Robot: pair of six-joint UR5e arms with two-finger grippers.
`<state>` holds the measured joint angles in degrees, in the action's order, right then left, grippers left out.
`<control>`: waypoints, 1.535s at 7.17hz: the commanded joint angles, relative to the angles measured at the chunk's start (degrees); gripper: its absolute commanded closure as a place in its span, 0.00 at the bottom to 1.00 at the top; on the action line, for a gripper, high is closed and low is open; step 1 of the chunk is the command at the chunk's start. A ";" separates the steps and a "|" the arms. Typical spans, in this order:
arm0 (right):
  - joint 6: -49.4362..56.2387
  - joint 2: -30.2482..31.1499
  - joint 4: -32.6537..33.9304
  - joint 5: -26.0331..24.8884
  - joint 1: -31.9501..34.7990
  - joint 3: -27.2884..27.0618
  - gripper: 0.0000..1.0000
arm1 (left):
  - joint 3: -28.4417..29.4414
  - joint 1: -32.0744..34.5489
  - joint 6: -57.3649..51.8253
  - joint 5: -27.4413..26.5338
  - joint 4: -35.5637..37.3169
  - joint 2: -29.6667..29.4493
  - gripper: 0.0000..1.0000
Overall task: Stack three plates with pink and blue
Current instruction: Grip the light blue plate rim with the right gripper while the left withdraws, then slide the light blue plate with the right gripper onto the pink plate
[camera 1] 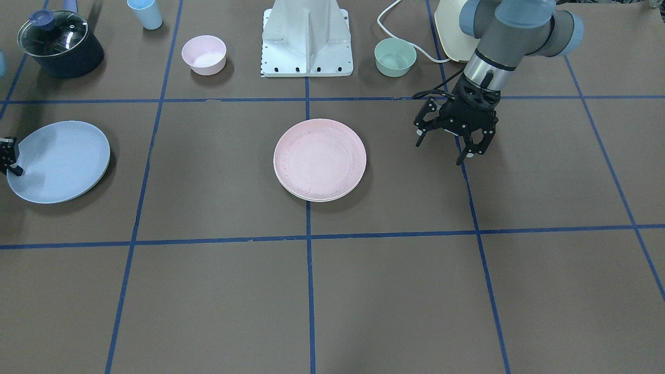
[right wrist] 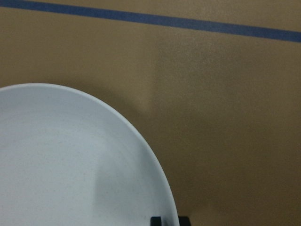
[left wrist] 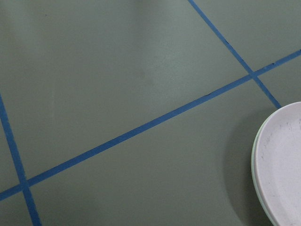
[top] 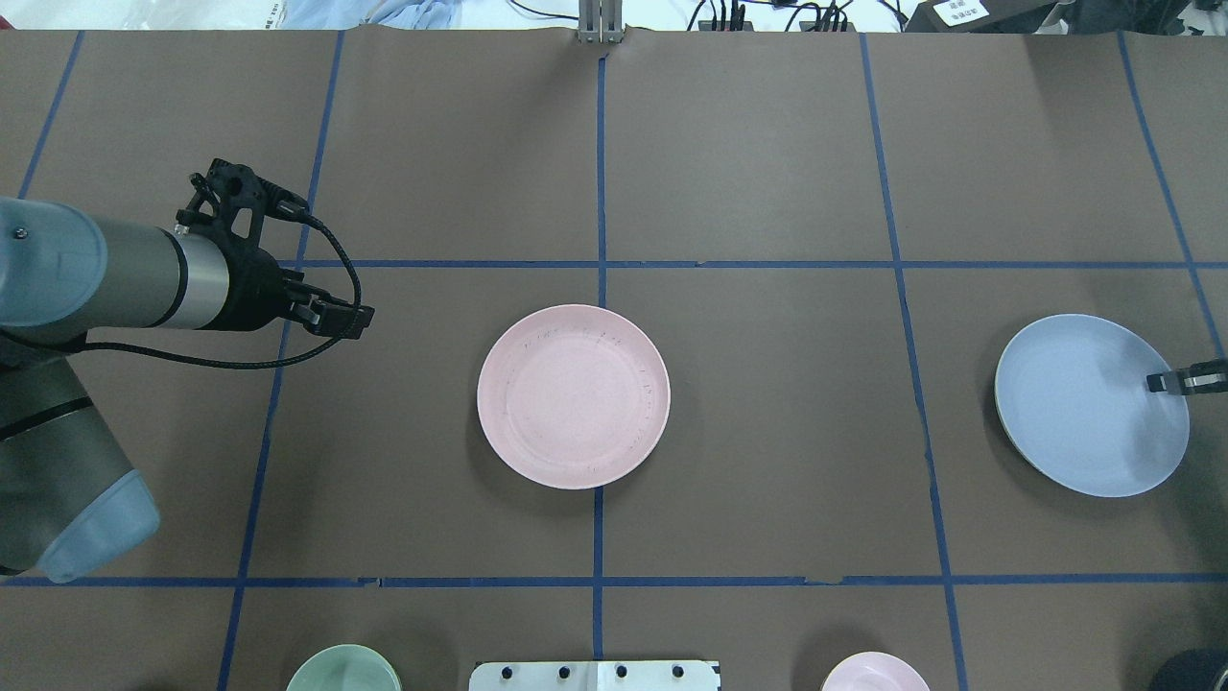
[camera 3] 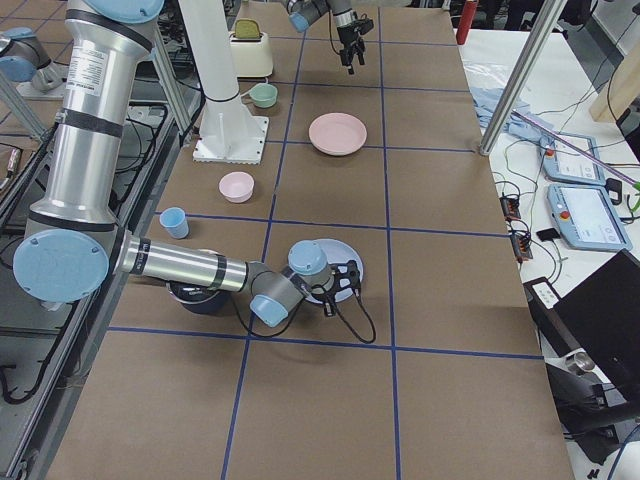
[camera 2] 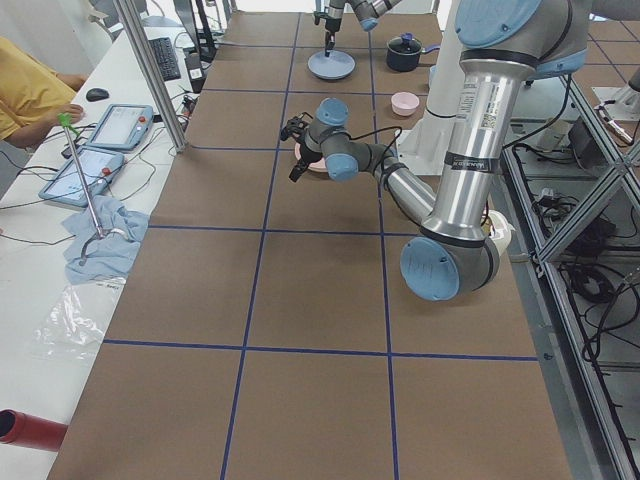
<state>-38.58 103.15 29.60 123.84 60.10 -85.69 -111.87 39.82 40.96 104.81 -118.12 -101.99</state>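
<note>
looks like the last stack step. pink plate already on cream plate, off to the side of left gripper, spread wide and empty. right gripper straddling blue plate rim, can't tell if clamped. next up: lift it and carry it onto pink.

Brown desk gridded with blue tape
White bench along its far edge; metal post at that edge

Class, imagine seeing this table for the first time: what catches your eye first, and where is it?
The pink plate sits at the middle of the table, a white plate edging out beneath it. The blue plate lies at the robot's right end, the right tool at its rim. The left tool hangs open beside the pink plate, not touching.
</note>
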 commanded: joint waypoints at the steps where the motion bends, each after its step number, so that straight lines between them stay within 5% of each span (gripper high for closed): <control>1: -0.09 0.04 0.37 2.09 1.50 -3.06 1.00 | -0.01 0.00 0.09 0.05 0.00 0.04 0.00; 3: -0.17 -0.23 3.77 7.01 4.49 -9.45 1.00 | -0.27 0.09 0.09 0.05 0.00 0.04 0.00; 7: -6.98 -3.54 8.81 6.59 4.41 -14.24 1.00 | -0.62 0.26 -1.04 0.48 0.09 0.04 0.00; 11: -26.86 -17.77 11.52 2.05 -6.02 -14.50 1.00 | -0.37 23.14 -34.02 12.95 9.92 3.80 0.00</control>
<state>-60.08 89.67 39.64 128.11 57.37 -100.06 -112.64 55.64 17.59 115.18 -110.62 -99.71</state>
